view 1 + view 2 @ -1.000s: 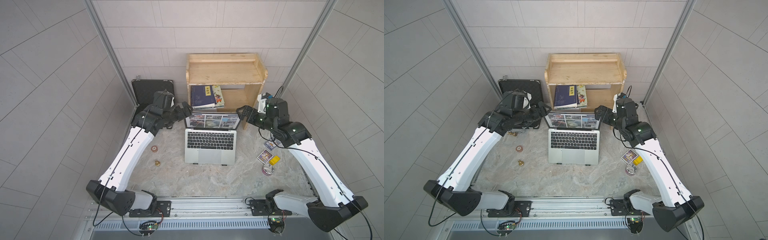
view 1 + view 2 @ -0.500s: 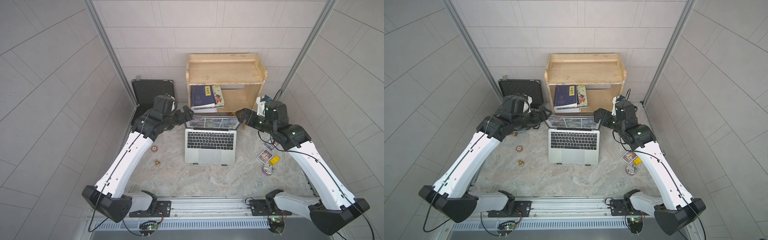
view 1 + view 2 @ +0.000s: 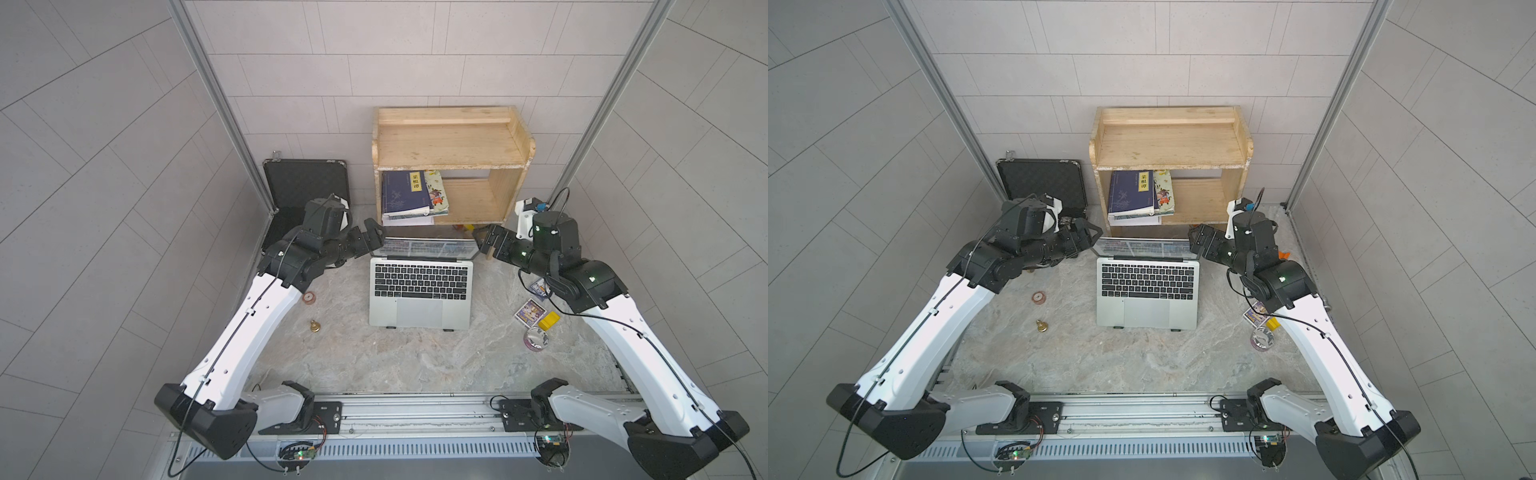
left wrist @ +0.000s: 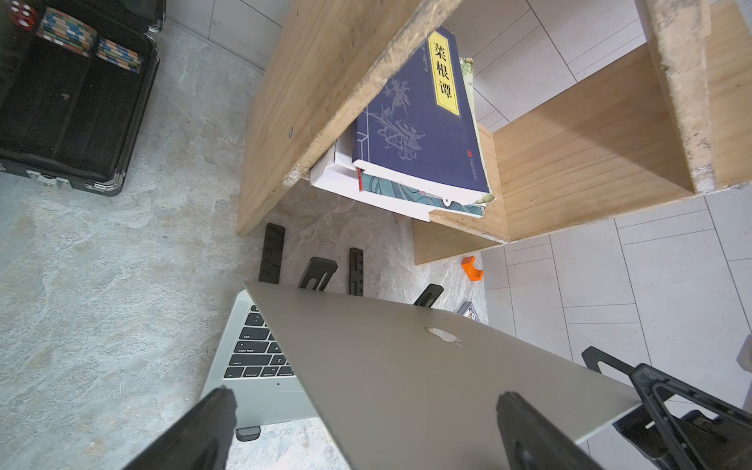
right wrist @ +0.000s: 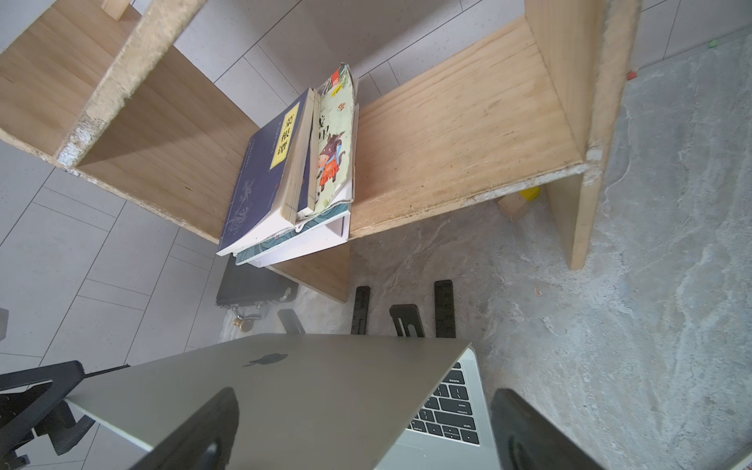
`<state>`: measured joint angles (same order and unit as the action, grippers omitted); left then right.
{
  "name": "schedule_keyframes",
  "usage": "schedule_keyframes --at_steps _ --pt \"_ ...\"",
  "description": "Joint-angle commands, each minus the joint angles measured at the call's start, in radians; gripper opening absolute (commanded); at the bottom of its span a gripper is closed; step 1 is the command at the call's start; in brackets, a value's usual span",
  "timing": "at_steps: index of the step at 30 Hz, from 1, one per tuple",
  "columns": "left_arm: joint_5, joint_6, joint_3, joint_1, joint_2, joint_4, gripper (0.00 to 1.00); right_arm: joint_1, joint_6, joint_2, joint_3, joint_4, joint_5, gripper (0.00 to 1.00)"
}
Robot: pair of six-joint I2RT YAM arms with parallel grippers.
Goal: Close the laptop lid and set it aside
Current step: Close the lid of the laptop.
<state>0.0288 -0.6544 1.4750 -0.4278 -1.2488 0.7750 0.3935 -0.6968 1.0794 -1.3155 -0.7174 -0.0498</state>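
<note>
The laptop (image 3: 420,291) sits mid-counter (image 3: 374,361) on a black folding stand (image 4: 317,272), just in front of the wooden shelf (image 3: 451,141). The laptop lid (image 3: 424,248) leans forward over the keyboard, part-way down, with its lit screen visible only as a narrow strip in both top views. The closing step is in hand.

The left gripper (image 3: 372,237) is at the lid's upper left corner and the right gripper (image 3: 487,244) is at its upper right corner. Both are spread wide and hold nothing. In each wrist view one finger lies across the silver back and the other lies past the side edge. Whether the fingers touch the lid cannot be told.

The next move probably calls for both arms to press the top edge down evenly until the lid meets the base. They would then take hold of the closed laptop and lift it off the stand.

The open black briefcase (image 3: 305,183) stands at the rear left. It holds rows of coloured chips (image 4: 67,30) and a red die (image 4: 22,12). The shelf's lower compartment holds a stack of books (image 3: 405,193) against its left side.
</note>
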Motion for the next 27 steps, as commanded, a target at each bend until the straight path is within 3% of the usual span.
schedule_keyframes --at_steps 1,27 --pt "-0.007 0.024 -0.034 -0.008 0.026 0.044 1.00 0.010 -0.004 -0.026 0.022 -0.018 0.013 1.00" --pt "0.008 0.015 -0.175 -0.017 0.147 0.041 1.00 0.064 -0.028 -0.112 0.122 -0.010 0.052 1.00"
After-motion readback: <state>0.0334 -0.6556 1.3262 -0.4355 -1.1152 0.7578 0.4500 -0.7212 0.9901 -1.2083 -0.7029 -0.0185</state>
